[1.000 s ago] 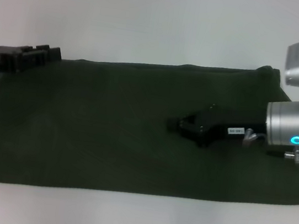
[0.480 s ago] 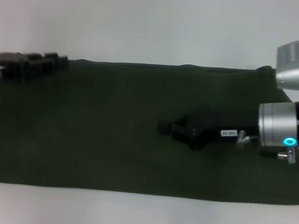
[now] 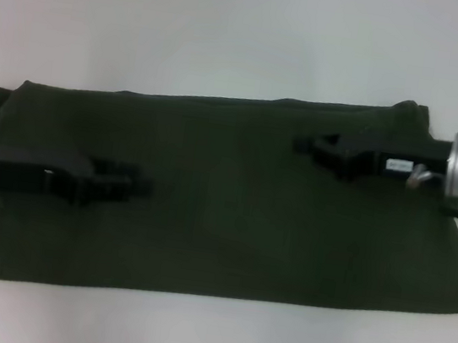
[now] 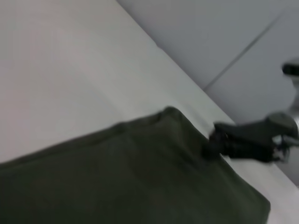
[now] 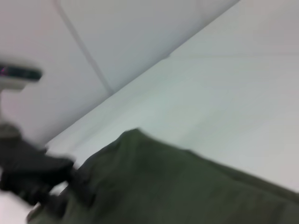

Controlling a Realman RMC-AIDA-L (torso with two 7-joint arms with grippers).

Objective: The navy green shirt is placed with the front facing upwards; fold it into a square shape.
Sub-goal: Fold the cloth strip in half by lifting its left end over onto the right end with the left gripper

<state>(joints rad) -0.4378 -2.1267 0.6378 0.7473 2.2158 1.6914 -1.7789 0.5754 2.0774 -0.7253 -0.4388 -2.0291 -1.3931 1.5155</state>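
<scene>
Both claws hover over the shirt; the left claw is half open; whether the right claw is clenched, you cannot tell. Grip matching edges before folding.

The head view looks steeply down from above onto the white table, taking in the whole folded navy green shirt, with the left gripper reaching in from the left and the right gripper from the right. Each wrist view sits low and close over the cloth, looking across it toward the opposite arm and the grey wall behind; all three views share the shirt's far edge
</scene>
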